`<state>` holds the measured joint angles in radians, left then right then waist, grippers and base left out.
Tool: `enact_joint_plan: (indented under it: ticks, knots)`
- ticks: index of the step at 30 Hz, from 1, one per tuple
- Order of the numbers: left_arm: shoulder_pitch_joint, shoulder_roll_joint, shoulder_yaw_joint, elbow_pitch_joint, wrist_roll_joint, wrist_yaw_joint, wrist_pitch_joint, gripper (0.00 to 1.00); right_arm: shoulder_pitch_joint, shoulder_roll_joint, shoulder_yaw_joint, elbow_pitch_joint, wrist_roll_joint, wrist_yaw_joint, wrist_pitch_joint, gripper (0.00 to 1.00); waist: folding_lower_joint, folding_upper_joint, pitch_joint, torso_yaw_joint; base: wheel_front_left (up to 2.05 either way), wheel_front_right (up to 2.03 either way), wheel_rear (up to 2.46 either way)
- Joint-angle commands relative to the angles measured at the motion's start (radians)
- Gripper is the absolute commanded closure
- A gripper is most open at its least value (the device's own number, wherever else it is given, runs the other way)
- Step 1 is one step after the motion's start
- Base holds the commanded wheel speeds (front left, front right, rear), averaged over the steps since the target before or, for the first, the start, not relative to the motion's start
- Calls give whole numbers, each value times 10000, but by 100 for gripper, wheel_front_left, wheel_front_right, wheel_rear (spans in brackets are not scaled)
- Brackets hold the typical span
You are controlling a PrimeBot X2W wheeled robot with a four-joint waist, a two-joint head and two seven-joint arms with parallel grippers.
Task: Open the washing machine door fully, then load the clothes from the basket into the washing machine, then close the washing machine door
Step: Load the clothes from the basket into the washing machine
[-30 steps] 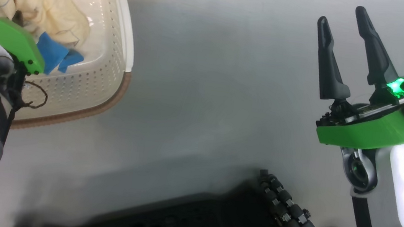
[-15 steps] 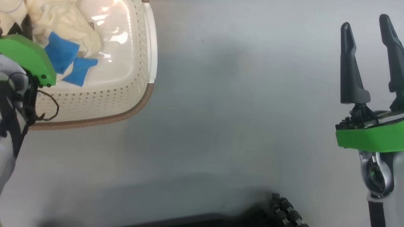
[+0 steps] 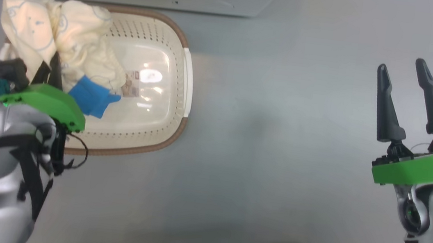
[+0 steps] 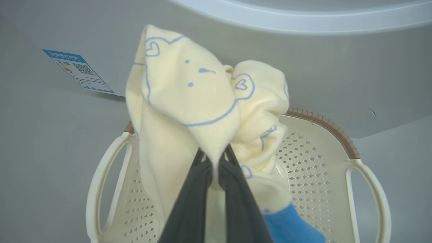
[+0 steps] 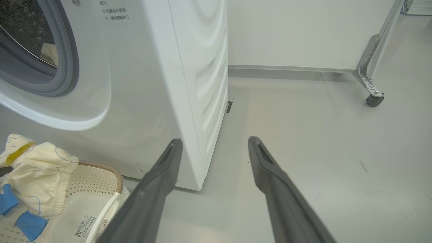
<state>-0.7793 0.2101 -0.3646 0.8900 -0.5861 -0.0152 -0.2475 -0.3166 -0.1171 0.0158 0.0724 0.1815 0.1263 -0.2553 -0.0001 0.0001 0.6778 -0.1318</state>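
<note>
- Left gripper [image 4: 213,160], 2 fingers pressed together, pinches the cream bear-print clothes [image 4: 189,101] above the basket [image 3: 165,132], which sits on the floor [image 3: 279,145] before the washing machine [image 5: 189,67].
- The blue piece [image 3: 91,100] trails low; a thin pinch may let cloth slip or snag the rim.
- Right gripper [image 3: 401,65] hangs spread, empty.

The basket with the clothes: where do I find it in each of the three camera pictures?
Head view: basket at upper left.
Left wrist view: basket at bottom centre, partly behind the clothes.
Right wrist view: basket in the lower left corner.
Shared landmark: the cream bear-print clothes rising above its rim.
</note>
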Motion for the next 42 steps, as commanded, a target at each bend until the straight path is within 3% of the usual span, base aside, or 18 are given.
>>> enact_joint_plan:
  ticks: [1, 16, 33, 42]
  knots:
    - [219, 415, 318, -298, 96, 66, -141, 100, 296, -146, 95, -250, -84, 44, -64, 0, 1, -1, -560, 237, 0, 0, 0]
    - [3595, 413, 959, -4321, 1235, 1012, -142, 100, 1463, -203, -119, 42, -309, 44, 304, 0, 1, -1, -3294, 792, 0, 0, 0]
    - [5831, 764, 578, -6425, 1455, 1491, 273, 100, 3010, 192, -389, -323, -580, 44, 962, 0, 1, -1, -5776, 1082, 0, 0, 0]
    - [6506, 989, 546, -7040, 1283, 1592, 655, 100, 3660, 414, -469, -720, -658, 44, 1264, 0, 1, -1, -6437, 1084, 0, 0, 0]
